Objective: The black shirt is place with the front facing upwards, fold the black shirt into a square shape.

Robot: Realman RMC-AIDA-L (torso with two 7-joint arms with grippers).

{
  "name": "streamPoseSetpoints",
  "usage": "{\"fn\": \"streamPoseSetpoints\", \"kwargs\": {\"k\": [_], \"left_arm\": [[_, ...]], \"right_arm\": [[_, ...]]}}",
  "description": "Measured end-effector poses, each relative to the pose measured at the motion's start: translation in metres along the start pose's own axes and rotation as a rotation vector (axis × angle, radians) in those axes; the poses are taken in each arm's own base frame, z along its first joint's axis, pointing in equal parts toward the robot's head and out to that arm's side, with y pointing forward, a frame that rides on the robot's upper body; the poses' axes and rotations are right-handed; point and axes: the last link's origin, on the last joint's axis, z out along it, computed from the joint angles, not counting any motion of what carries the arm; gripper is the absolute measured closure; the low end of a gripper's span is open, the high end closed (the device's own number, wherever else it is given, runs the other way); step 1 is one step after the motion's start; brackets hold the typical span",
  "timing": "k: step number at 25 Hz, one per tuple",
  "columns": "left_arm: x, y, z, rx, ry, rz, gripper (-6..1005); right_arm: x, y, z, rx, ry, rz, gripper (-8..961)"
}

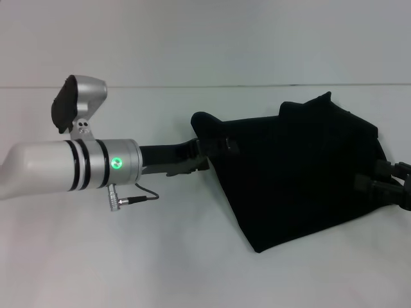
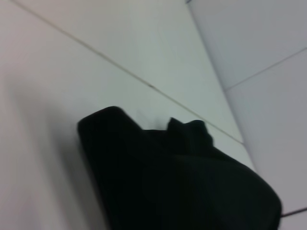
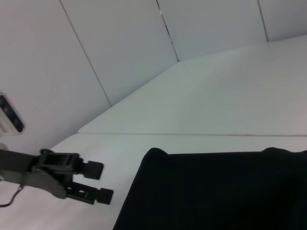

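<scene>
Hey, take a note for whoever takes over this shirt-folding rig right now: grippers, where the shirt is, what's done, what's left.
Left gripper: open, holding nothing, just over the left edge of the black shirt.
Right gripper: at the shirt's right edge.
Shirt: on the white table, folded over on itself into a lopsided, slanted bundle; no lettering shows.
Done: the shirt is already folded over, but unevenly.
Left: square up the slanted left side and the bunched far edge into a neat square.

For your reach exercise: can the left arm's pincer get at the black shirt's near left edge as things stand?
Probably yes: the left pincer is already at the shirt, with only bare table around that edge.
</scene>
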Motion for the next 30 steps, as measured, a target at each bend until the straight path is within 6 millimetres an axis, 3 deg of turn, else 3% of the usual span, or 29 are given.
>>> {"fn": "streamPoseSetpoints", "kwargs": {"k": [12,30], "left_arm": [[-0.009,-0.012,0.016,0.097,0.031,-0.068,52],[-0.017,0.001,0.034,0.068,-0.004,-0.066,58]], "right_arm": [[0.013,0.010,-0.005,-0.056,0.036,-0.062,50],[0.014,0.011,-0.007,-0.062,0.044,-0.053,49]]}}
